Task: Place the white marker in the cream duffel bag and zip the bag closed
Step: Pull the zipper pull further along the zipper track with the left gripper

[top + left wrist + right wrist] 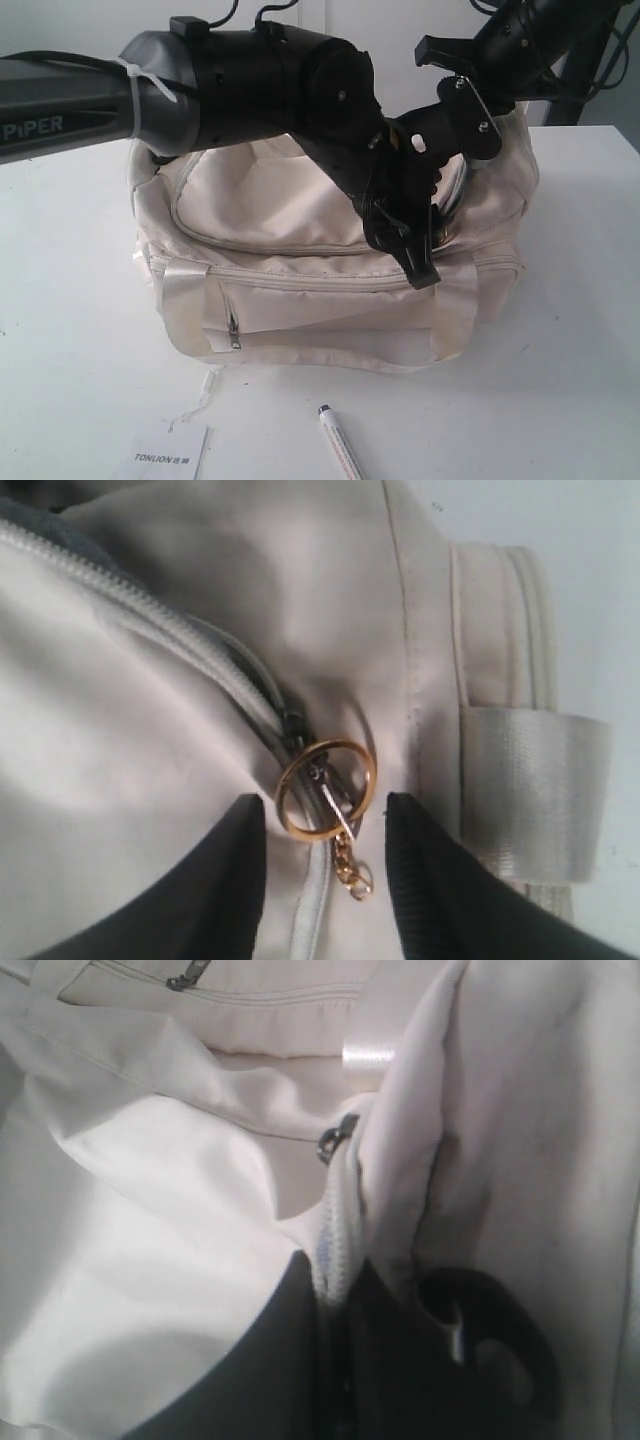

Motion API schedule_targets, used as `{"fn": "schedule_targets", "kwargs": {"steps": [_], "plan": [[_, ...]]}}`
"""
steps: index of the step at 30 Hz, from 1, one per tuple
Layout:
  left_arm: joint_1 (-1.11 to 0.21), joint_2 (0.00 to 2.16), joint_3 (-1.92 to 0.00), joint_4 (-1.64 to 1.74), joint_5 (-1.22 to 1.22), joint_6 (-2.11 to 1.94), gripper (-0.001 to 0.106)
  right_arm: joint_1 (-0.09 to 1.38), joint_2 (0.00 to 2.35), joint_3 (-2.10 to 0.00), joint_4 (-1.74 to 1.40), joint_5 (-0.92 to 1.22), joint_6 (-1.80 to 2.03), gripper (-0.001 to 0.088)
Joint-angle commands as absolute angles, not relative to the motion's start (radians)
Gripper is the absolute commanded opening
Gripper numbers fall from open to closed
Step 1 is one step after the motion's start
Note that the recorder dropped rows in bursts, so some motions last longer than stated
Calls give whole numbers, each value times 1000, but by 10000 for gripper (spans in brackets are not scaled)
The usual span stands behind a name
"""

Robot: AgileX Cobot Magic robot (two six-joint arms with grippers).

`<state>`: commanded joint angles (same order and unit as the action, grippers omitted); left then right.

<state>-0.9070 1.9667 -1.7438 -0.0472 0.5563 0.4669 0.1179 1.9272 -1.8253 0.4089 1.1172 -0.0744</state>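
Note:
The cream duffel bag (300, 200) sits mid-table. In front of it, on the table, lies the white marker (338, 440), away from both grippers. My left gripper (412, 262) (325, 825) reaches across the bag's top right and is open. Its fingers (215, 890) stand either side of the gold ring pull (345, 745) and chain (350, 870) without touching them. Dark lining (40, 525) shows past the slider where the zipper is apart. My right gripper (335, 1295) is shut on the bag's zipper edge (335, 1230) at the right end.
A white paper tag printed TONLION (170, 455) lies at the front left, tied by a thread to the bag. The right arm (470, 110) comes in from the back right, crossing close to the left arm over the bag. Satin straps (530, 780) wrap the bag's side.

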Motion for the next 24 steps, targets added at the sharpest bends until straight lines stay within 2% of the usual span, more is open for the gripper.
{"fn": "schedule_targets", "kwargs": {"steps": [3,11,24], "plan": [[-907,1967,-1744,-50,579,467,362,118,1927,-1825,409,1121,-74,0],[-907,1967,-1744,-50,645,467,15,118,1927,-1825,409,1121,-74,0],[-909,1961,-1746,-50,634,470,5,118,1927,-1825,409,1121,-74,0]]}}
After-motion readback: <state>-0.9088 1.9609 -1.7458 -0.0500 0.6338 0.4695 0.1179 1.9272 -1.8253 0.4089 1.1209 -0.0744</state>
